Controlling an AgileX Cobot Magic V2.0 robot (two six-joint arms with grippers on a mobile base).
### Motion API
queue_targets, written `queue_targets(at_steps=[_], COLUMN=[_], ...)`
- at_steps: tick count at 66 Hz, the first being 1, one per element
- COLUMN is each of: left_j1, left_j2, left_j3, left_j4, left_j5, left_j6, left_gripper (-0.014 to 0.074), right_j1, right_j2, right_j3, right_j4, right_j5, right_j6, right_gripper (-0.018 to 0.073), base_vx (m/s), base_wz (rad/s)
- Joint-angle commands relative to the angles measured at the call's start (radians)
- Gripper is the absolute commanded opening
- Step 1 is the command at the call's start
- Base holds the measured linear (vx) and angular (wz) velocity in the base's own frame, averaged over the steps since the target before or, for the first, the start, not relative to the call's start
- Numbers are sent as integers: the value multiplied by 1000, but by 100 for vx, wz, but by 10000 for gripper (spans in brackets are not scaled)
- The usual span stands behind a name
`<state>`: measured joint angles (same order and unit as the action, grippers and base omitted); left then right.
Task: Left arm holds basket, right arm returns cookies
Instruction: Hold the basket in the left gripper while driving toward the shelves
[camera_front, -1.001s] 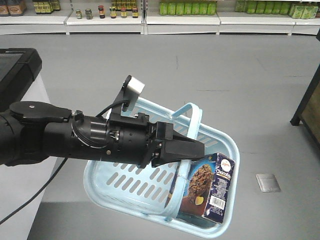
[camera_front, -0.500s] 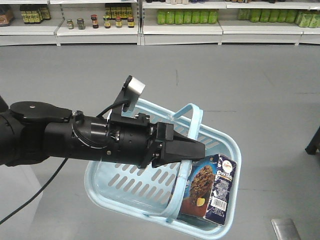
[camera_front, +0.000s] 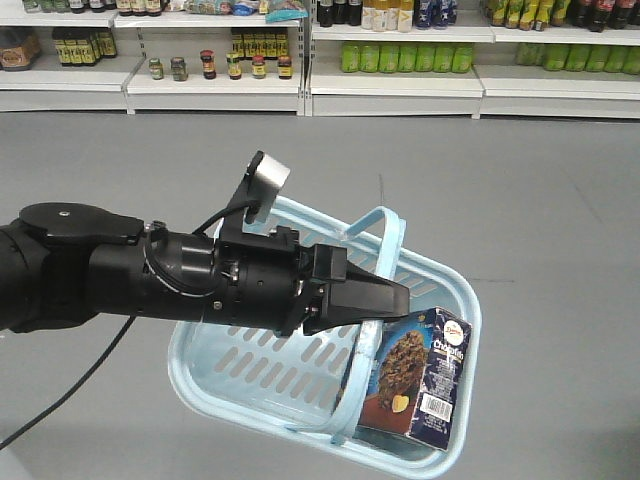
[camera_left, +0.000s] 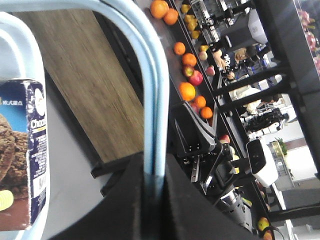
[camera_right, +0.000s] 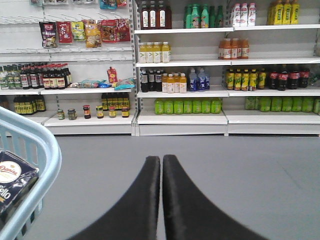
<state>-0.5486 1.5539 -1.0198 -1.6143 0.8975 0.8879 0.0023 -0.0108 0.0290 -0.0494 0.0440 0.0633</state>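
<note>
Light-blue basket (camera_front: 240, 400) held in air above grey floor (camera_front: 520, 200) by handle (camera_front: 385, 235), which is clamped between fingers of left pincer (camera_front: 395, 298). Cookie box (camera_front: 415, 385) seen standing inside basket, at end away from arm, leaned against wall. Right pincer (camera_right: 161, 170) closed tight, fingers pressed together, nothing gripped. It is pointed toward stocked shelves (camera_right: 180, 120), well apart.

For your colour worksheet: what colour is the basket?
The basket is light blue; the front view shows it best.
</note>
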Motion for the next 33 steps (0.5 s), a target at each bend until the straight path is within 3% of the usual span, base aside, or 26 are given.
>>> queue_targets(at_steps=[1,33], left_j1=[-2,-3], left_j2=[-44,-44], left_j3=[-28,-28], left_j4=[-85,-85], left_j5=[42,42], left_j6=[14,14], left_gripper=[-6,-6], right_j1=[-4,-4], right_j2=[-11,-11], right_j3=[2,2], right_j4=[-4,-4], right_j5=[-70,-72], right_j6=[-8,-8], right_gripper=[-8,-8], base_vx=[55,58], base_wz=[6,0])
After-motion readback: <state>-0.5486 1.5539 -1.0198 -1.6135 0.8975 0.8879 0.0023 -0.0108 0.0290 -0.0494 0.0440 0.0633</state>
